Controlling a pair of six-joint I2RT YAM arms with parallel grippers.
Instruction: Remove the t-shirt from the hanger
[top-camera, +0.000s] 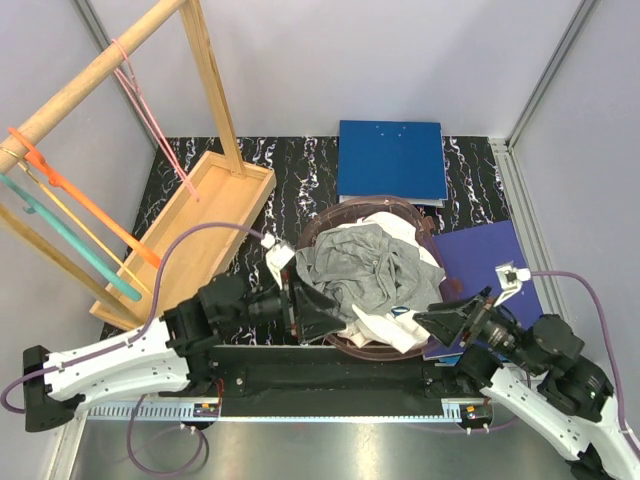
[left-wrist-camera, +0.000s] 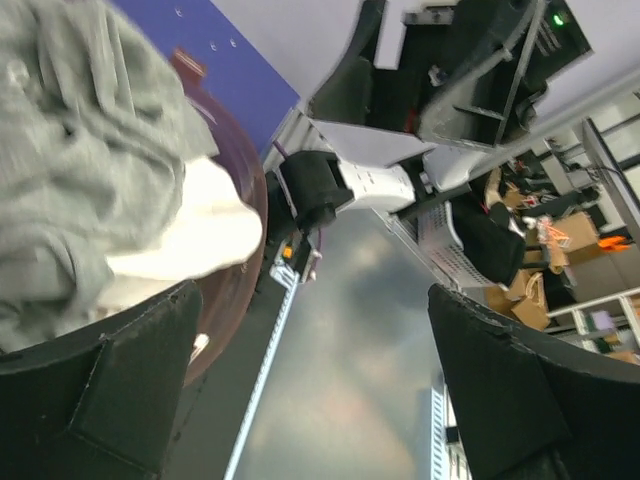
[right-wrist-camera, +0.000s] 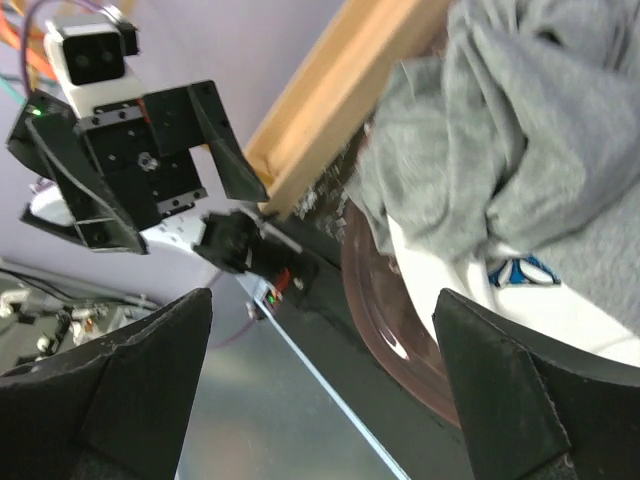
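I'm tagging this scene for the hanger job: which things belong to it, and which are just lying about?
Belongs to the job: grey t-shirt, white garment, brown basket holding both, orange hanger, teal hanger.

Lying about: wooden tray, blue folder, dark blue board.

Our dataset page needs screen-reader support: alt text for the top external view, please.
A grey garment lies in a brown basket between two arms, the left end effector and right end effector both open beside it. Bare coloured hangers hang on a wooden rack at left.
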